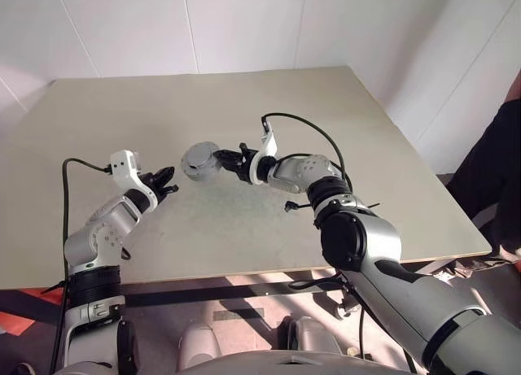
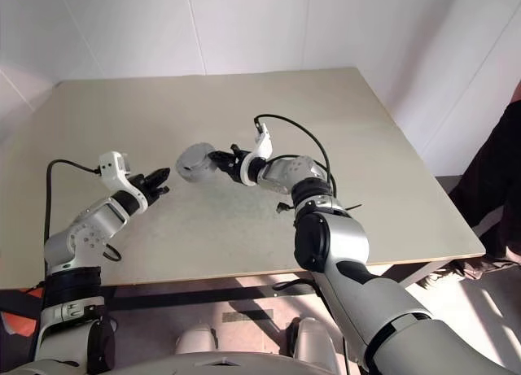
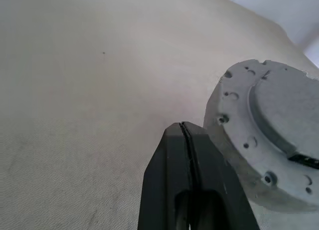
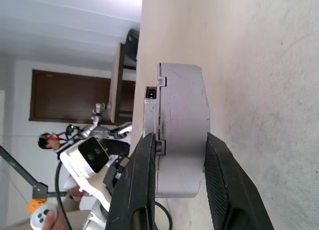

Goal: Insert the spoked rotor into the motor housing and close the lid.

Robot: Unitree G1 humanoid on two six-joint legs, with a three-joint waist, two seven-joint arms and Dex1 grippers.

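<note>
My right gripper [image 1: 218, 159] is shut on a thick round grey motor housing [image 1: 198, 160] near the middle of the table, one finger on each flat face [image 4: 182, 125]. It is held roughly flat just over the table top. A seam runs around its side. The grey lid face [image 3: 269, 140], with a raised centre and small holes around its rim, is turned upward. That gripper is shut and empty [image 3: 183, 127], a short way to the left of the housing and apart from it. The spoked rotor is hidden.
The beige table [image 1: 244, 98] stretches bare behind and in front of both grippers; its front edge runs close under my arms. A person stands at the table's right side [image 1: 509, 147]. Black cables loop over both wrists.
</note>
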